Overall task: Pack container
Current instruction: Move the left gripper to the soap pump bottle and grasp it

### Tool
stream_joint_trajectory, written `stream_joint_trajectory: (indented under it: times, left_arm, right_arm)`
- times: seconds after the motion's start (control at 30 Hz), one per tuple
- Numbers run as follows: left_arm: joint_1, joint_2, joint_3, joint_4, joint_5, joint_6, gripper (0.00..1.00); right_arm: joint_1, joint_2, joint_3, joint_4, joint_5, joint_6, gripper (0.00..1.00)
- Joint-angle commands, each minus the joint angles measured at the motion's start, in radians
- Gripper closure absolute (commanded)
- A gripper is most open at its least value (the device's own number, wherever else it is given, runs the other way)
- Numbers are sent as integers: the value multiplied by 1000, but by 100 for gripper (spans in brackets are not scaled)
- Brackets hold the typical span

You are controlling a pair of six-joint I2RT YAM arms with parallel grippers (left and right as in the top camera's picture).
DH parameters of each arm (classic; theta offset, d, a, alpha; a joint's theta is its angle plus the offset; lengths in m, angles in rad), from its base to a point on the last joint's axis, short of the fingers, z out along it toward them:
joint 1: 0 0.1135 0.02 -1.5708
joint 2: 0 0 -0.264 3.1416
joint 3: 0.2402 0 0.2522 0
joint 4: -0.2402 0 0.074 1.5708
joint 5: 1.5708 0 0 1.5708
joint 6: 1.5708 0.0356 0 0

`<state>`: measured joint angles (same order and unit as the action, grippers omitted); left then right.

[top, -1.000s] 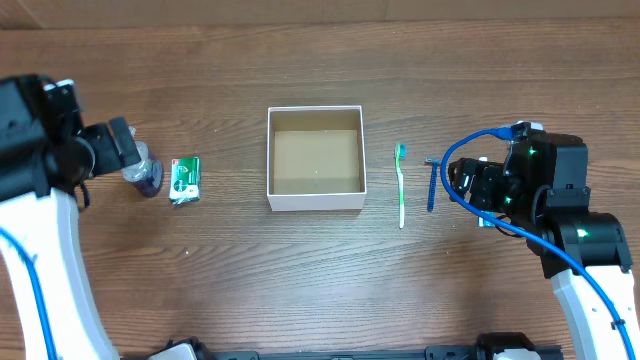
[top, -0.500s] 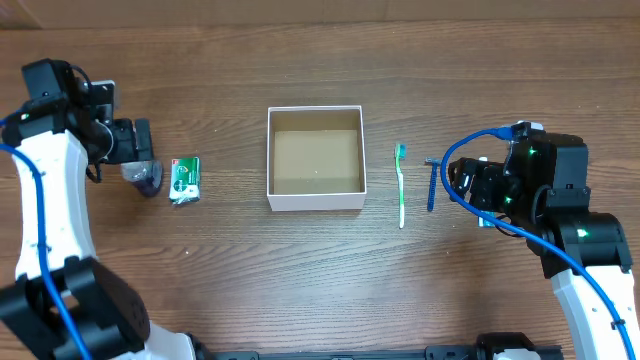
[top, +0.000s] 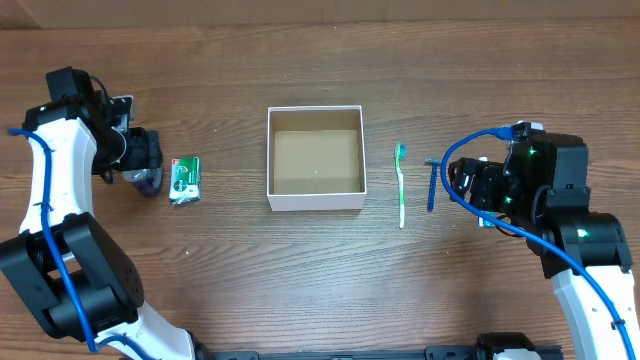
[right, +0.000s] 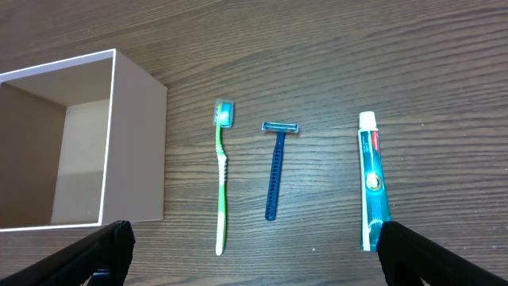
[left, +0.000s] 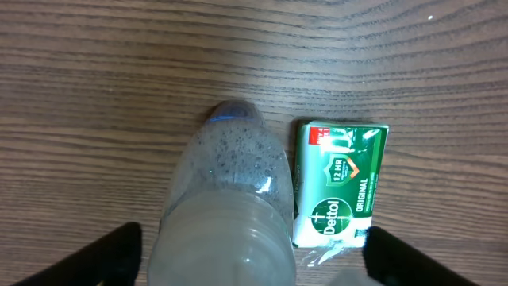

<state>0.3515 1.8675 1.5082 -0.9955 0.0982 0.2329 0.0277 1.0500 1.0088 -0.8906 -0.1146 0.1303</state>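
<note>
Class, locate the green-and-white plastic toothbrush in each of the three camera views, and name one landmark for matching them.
Overhead: the green-and-white plastic toothbrush lies right of centre.
Left wrist: not in it.
Right wrist: left of centre, beside the blue plastic razor.
Shared landmark: the square white cardboard box, just left of it in both.

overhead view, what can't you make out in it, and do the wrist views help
- Toothpaste: overhead, mostly hidden under the right gripper; plain in the right wrist view.
- Spray bottle: overhead, partly covered by the left gripper; in the left wrist view its near end is cut off by the bottom edge.
- Soap bar: print too small overhead.
</note>
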Motion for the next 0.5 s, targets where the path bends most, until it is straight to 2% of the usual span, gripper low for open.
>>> stream_joint_trajectory:
  times: [0.0,0.1,0.2,0.47]
  left_arm:
    - [2,8,13,4,26,18,24]
    - [2,8,13,3,25,18,29]
    - [2,8,13,4,25,18,22]
    - [2,9,3,13,18,23,23]
  right_arm:
    - [3,-5,34,6,13,1,0]
    - [3,-5,34,6,13,1,0]
    - [3,-5,34,6,13,1,0]
    - [3,-5,34,5,13,0,0]
